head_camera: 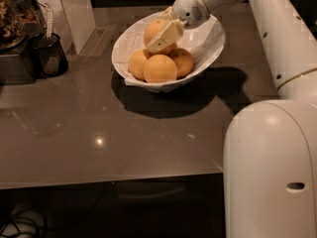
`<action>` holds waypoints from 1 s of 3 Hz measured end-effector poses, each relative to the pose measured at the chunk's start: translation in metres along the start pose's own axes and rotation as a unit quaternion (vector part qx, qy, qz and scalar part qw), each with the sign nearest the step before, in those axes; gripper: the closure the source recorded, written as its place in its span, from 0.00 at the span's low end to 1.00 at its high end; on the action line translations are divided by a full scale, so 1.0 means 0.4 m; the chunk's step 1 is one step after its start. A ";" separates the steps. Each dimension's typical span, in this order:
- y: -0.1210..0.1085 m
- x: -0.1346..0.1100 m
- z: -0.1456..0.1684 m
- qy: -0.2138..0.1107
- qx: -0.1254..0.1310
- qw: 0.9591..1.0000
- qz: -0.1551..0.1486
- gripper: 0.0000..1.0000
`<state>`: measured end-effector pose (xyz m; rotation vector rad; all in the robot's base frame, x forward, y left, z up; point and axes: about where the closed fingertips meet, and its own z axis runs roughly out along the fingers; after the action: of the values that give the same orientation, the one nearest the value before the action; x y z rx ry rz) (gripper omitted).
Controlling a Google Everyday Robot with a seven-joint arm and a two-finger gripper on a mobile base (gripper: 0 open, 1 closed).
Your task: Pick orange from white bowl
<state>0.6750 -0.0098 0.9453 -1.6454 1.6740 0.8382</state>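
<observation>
Hand [159,37] is found closing on the orange [151,29], at the top of the pile inside the white bowl [208,43] on the table [99,123]. Slippage is judged possible: rounded skin, one finger [166,33] seen across it. Smaller fruits [160,68] could be disturbed.

The cream-white gripper [161,37] sits against the pale yellow-orange orange [152,29] in the glossy white bowl [210,42], above deeper-orange fruits [160,68]. The table [99,133] is a shiny grey-brown, and the cup [49,58] at its left is black.
</observation>
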 end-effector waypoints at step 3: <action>0.024 0.010 -0.066 -0.034 0.026 0.999 -0.005 1.00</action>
<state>0.6652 -0.0333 0.9578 -1.5712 1.6266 0.8308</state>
